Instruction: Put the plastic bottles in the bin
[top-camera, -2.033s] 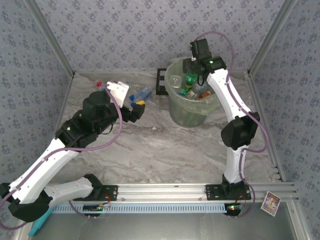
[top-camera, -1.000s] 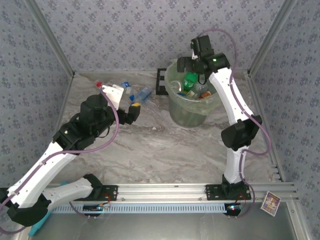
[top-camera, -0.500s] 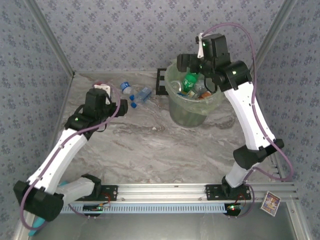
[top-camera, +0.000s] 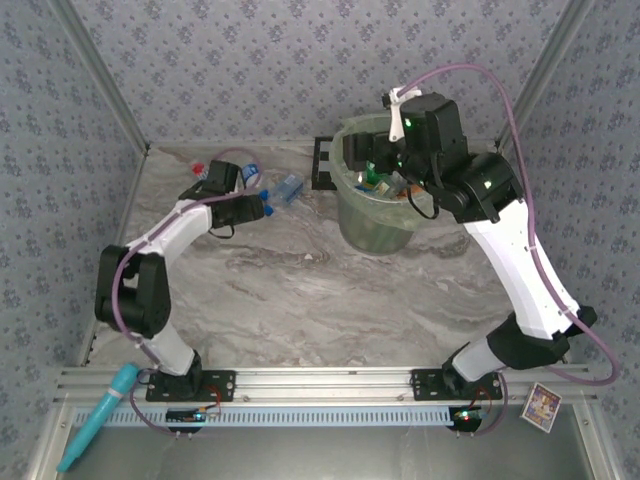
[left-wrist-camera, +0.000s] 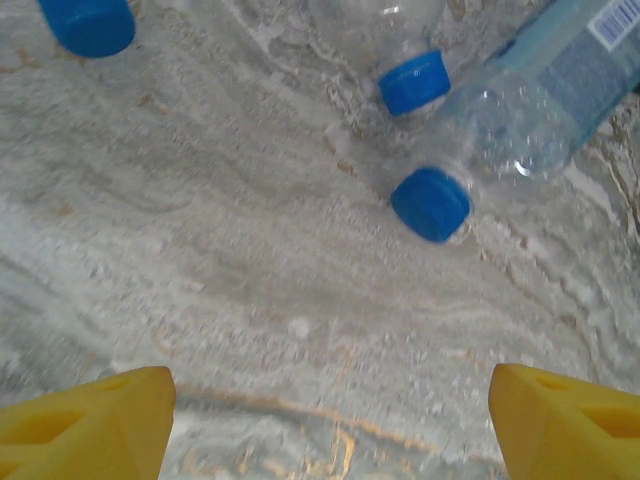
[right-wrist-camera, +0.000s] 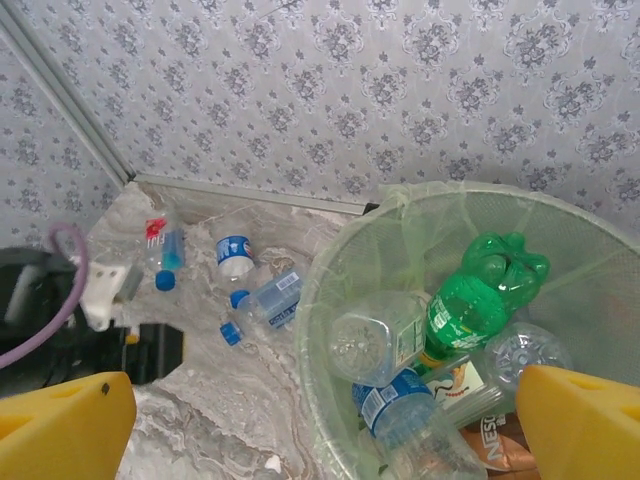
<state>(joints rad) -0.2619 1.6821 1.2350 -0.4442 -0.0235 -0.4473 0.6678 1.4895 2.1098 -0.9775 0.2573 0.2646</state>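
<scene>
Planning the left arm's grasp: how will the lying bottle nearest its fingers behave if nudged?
That bottle lies on its side on the smooth table, so it would probably roll. It looks clear and empty, so likely light and easily squashed.

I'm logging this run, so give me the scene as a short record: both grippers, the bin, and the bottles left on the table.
Left gripper: open, empty, over bare table, facing the loose bottles
Right gripper: open, empty, above the bin
Bin: upright, bag-lined, holds several bottles including a green bottle
Bottles on table: three, near the far left corner: red-labelled bottle, blue-labelled bottle, pale-labelled bottle
Task state: unfinished, three bottles to go
</scene>
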